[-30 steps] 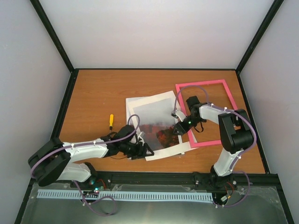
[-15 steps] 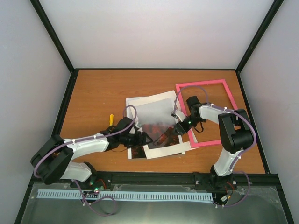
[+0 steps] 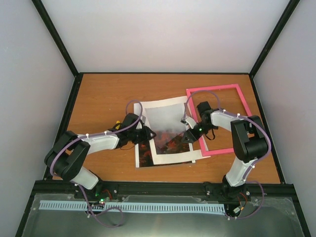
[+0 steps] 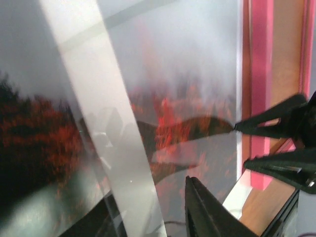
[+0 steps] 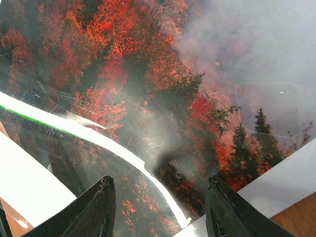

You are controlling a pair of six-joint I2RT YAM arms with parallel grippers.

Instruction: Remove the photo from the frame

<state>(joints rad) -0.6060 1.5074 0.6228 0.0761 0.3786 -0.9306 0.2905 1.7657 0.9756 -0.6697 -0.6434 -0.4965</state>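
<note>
The photo [image 3: 146,155] sticks out past the mat's [image 3: 159,104] near-left corner, with table [image 3: 98,94] to its left. Your right gripper [image 3: 189,136] is spread and empty beside the frame [image 3: 217,90]. Your left gripper is partly open; you cannot tell whether it is closing.

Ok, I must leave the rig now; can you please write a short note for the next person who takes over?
Left claw: low at the left border of the white mat; partly open; closing or not, cannot tell.
Right claw: open, empty, tips over the red trees of the photo.
Photo: out of the frame, under the mat, lower-left corner sticking out.
Frame: empty, flat on the table, right side.
Done: photo is out of the frame.
To do: pull it clear of the mat.
</note>
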